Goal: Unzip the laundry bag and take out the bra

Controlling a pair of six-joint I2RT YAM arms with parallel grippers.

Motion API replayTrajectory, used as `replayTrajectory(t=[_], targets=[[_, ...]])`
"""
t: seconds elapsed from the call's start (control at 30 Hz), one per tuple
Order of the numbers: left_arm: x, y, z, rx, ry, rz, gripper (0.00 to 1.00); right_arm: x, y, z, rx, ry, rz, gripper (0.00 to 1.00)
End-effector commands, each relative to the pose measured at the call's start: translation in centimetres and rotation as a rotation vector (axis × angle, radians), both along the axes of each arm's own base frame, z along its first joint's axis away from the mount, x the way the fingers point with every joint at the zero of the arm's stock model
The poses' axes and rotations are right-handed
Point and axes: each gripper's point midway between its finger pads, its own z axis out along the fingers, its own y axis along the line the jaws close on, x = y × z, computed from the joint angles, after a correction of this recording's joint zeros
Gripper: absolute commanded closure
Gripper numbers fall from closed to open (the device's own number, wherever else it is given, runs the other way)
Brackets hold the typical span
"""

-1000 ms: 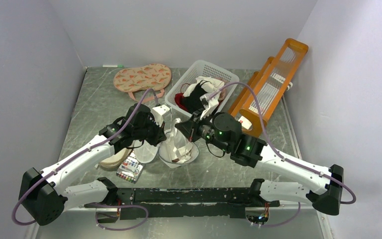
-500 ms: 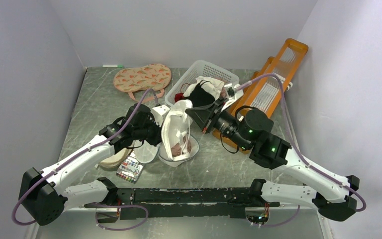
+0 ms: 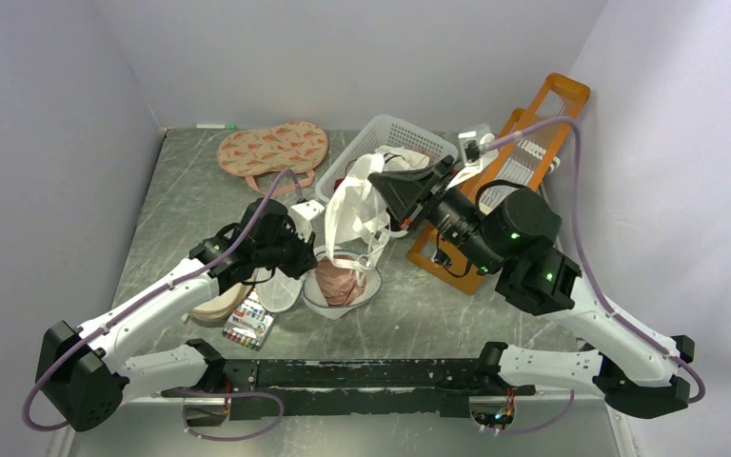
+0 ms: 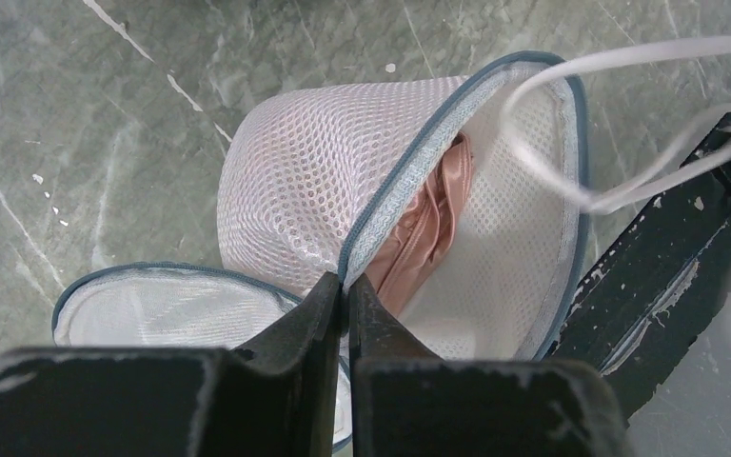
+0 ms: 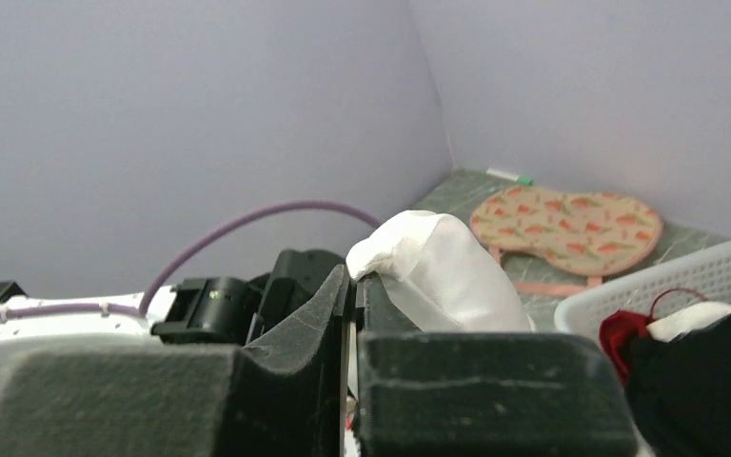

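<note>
Pinching the rim of the laundry bag (image 4: 314,190) with jaws closed, my left gripper (image 4: 345,284) should anchor it on the table (image 4: 105,143). The pink bra (image 4: 428,233) lies inside the open bag. My right gripper (image 5: 352,273) clamps raised white fabric (image 5: 438,267), possibly another garment; I'd drop it, then fetch the bra.

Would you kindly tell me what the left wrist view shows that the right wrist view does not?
Only left wrist: the left gripper pinching the rim of the open laundry bag, the pink bra inside. Only right wrist: the right gripper shut on a white cloth, a carrot-print pouch, a white basket. Both: the grey table.
</note>
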Motion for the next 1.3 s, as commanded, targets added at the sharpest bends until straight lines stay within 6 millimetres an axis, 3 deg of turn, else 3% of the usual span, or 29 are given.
replayTrajectory(t=[0.0, 0.1, 0.23, 0.47, 0.63, 0.73, 0.93, 1.13, 1.27], targets=[[0.8, 0.1, 2.0, -0.031, -0.064, 0.023, 0.84, 0.7, -2.6, 3.9, 0.023, -0.106, -0.11, 1.0], [0.8, 0.2, 2.2, -0.032, -0.071, 0.029, 0.84, 1.9, -4.2, 5.4, 0.026, -0.155, -0.219, 1.0], [0.8, 0.2, 2.3, -0.034, -0.074, 0.03, 0.84, 3.9, -5.7, 5.8, 0.004, -0.154, -0.375, 1.0], [0.8, 0.4, 2.6, -0.038, -0.085, 0.038, 0.83, 6.5, -6.4, 5.7, -0.077, -0.186, -0.553, 1.0], [0.8, 0.2, 2.3, -0.034, -0.073, 0.029, 0.84, 9.2, -5.4, 4.8, -0.159, -0.207, -0.649, 1.0], [0.7, 0.1, 2.0, -0.032, -0.062, 0.024, 0.84, 12.4, -4.7, 2.8, -0.231, -0.178, -0.688, 1.0], [0.8, 0.2, 2.1, -0.032, -0.069, 0.029, 0.84, 19.6, -4.7, -3.5, -0.324, -0.06, -0.716, 1.0], [0.9, 0.1, 1.9, -0.027, -0.063, 0.027, 0.84, 23.2, -4.4, -8.5, -0.464, -0.018, -0.794, 1.0], [0.9, 0.1, 1.9, -0.025, -0.062, 0.029, 0.84, 24.9, -3.8, -12.9, -0.579, 0.023, -0.8, 1.0]])
